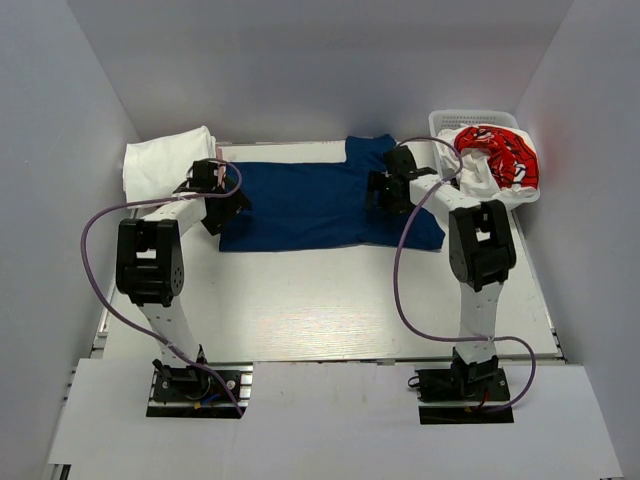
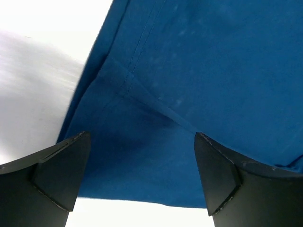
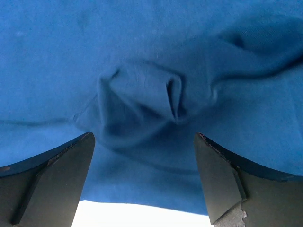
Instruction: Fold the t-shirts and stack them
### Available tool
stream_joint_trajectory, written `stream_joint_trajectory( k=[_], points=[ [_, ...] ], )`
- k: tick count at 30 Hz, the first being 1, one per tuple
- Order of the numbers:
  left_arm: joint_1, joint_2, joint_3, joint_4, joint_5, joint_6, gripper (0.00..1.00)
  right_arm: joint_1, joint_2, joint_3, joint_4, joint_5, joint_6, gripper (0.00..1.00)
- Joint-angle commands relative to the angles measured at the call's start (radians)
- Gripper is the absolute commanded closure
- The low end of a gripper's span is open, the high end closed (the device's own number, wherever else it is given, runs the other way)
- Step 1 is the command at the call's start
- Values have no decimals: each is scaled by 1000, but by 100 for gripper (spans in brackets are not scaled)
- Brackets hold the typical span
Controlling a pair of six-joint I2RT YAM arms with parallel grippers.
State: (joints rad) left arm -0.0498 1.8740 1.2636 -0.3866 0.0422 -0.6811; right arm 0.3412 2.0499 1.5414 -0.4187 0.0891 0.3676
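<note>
A: What's obscured?
B: The basket [image 1: 445, 120], far right corner of the table [image 1: 330, 300], mostly buried under a red shirt [image 1: 500, 150] and a white shirt [image 1: 480, 185].
A: Tools?
B: Both released: left tool [image 2: 142, 137] and right tool [image 3: 142, 137], jaws wide over the navy shirt [image 1: 310, 205] near the far edge.

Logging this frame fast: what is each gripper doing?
Left gripper: open, empty, over the blue t-shirt.
Right gripper: open, empty, over the same shirt.

Bright, even overhead light w/ soft shadows; table [image 2: 42, 28] blown out white in wrist views (slight blur).
</note>
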Motion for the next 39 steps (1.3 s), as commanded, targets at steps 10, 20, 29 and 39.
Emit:
stream_joint_trajectory(
  k=[10, 20, 29, 39],
  points=[
    [15, 14, -6, 40, 58, 15, 0, -13, 180, 264, 116, -5, 73, 10],
    [15, -16, 3, 31, 93, 46, 0, -14, 115, 288, 285, -16, 28, 10],
    [-4, -26, -4, 98, 278, 104, 0, -19, -267, -329, 386, 72, 80, 10],
    [-4, 74, -75, 89, 305, 84, 0, -77, -254, -503, 379, -20, 152, 10]
  ],
)
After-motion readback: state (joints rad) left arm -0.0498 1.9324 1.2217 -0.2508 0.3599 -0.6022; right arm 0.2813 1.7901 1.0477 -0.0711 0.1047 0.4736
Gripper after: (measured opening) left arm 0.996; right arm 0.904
